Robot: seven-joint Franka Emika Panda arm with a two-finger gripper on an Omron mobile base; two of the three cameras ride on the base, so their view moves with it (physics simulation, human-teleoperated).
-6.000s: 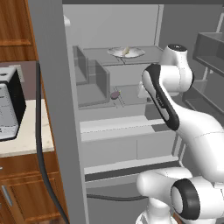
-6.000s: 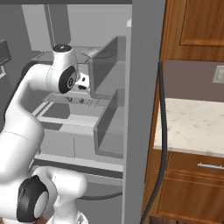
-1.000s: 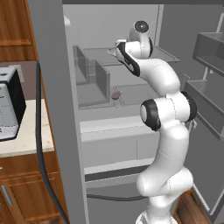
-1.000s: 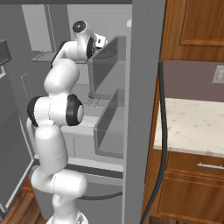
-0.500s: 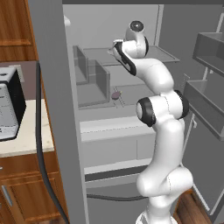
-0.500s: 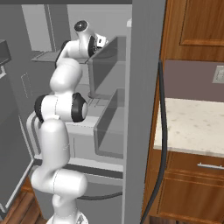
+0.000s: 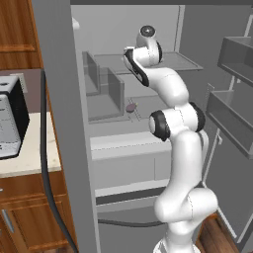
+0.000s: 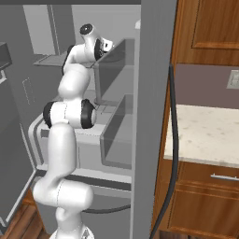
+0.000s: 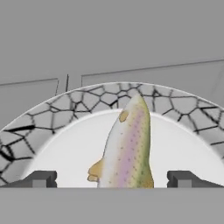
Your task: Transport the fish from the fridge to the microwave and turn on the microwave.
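Observation:
The fish [image 9: 129, 144], slender and silvery with a yellow-pink tinge, lies on a white plate [image 9: 61, 148] with a cracked grey rim, on an upper shelf of the fridge [image 7: 54, 74]. My gripper [image 9: 111, 179] is open, one fingertip on each side of the fish's near end and not touching it. In the left base view my arm [image 7: 163, 84] reaches up into the upper shelf [image 7: 190, 62] and covers the plate. The microwave is out of view.
A small dark reddish round item [image 7: 131, 106] sits on the lower shelf beside grey bins [image 7: 111, 89]. Door bins [image 7: 232, 116] hang at the right. A silver-black appliance [image 7: 10, 118] stands on the counter [image 7: 29, 153]. A black cable [image 7: 47, 163] hangs along the fridge's side.
The hand has shifted slightly left and deeper over the upper shelf during the last second. The jaws stay wide.

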